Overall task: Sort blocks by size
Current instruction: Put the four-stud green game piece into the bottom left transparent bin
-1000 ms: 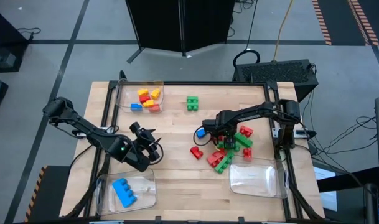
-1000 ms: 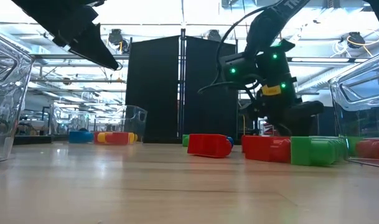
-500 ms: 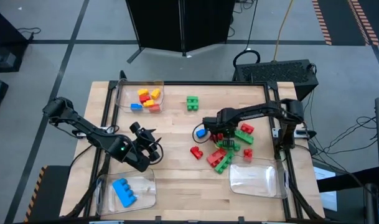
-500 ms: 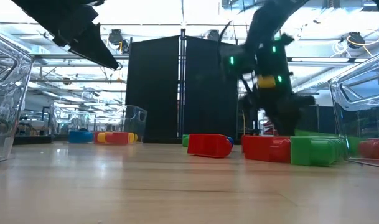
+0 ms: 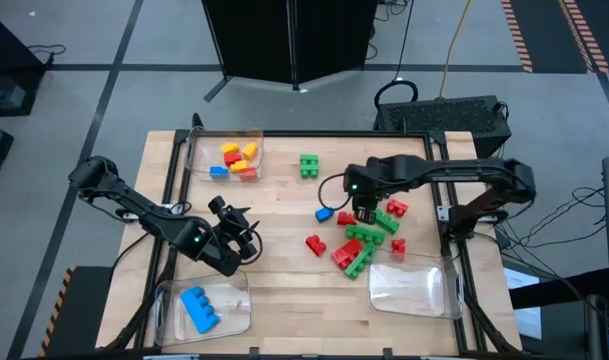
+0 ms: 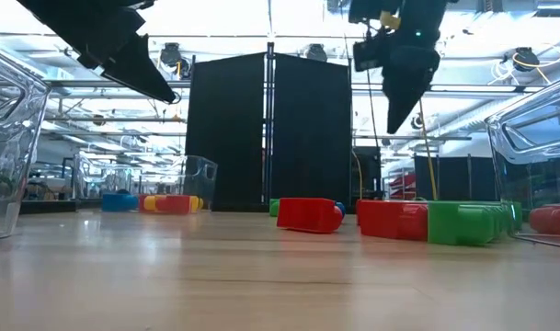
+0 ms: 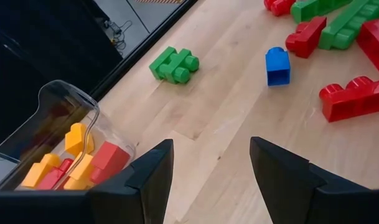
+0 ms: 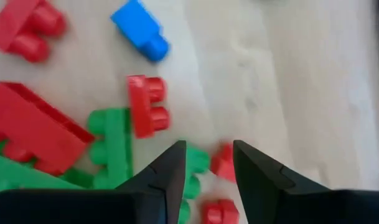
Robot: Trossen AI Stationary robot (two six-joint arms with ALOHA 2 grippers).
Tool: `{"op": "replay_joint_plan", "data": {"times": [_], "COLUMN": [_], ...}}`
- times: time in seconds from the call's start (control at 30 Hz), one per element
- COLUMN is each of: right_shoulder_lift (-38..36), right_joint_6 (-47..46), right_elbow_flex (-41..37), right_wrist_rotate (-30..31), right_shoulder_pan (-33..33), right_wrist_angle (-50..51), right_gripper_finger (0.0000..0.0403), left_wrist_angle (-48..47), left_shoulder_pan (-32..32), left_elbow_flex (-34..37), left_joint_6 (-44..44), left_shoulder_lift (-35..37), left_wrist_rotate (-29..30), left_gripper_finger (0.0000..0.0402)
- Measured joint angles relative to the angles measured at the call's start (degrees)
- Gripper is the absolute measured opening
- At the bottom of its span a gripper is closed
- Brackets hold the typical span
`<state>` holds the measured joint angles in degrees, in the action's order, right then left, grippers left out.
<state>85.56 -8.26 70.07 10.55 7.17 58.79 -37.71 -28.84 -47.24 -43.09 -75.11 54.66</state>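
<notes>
Right gripper, jaws narrowly parted and empty, hung above the heaped blocks at the table's right; a descent there risked scattering tightly packed neighbours instead of gripping one.

The right gripper is now lifted off the table; in the low view it hangs high above the blocks, where before it stood low among them. Its arm is stretched more straight, and its elbow is moved outward past the right edge of the table. The fingers are apart with nothing between them. The small blue block, which was just beside the gripper, now lies free. The red and green pile is uncovered.
</notes>
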Motion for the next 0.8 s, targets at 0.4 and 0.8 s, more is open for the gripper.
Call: {"op": "replay_joint_plan", "data": {"times": [0.4, 0.8], "right_shoulder_lift": [-0.98, -1.01], "right_joint_6": [-9.1, -8.92], "right_elbow_flex": [-13.21, -22.43], "right_wrist_rotate": [1.07, -7.69], "right_shoulder_pan": [2.54, 4.9], "right_wrist_angle": [0.33, -10.09], "right_gripper_finger": [0.0231, 0.0306], "left_wrist_angle": [0.19, 0.25], "left_shoulder_pan": [-0.07, -0.07], "left_elbow_flex": [0.0, -0.02], "left_joint_6": [-0.02, 0.09], "left_shoulder_lift": [0.02, 0.02], "left_wrist_rotate": [-1.51, -0.48], "left_gripper_finger": [0.0212, 0.0212]}}
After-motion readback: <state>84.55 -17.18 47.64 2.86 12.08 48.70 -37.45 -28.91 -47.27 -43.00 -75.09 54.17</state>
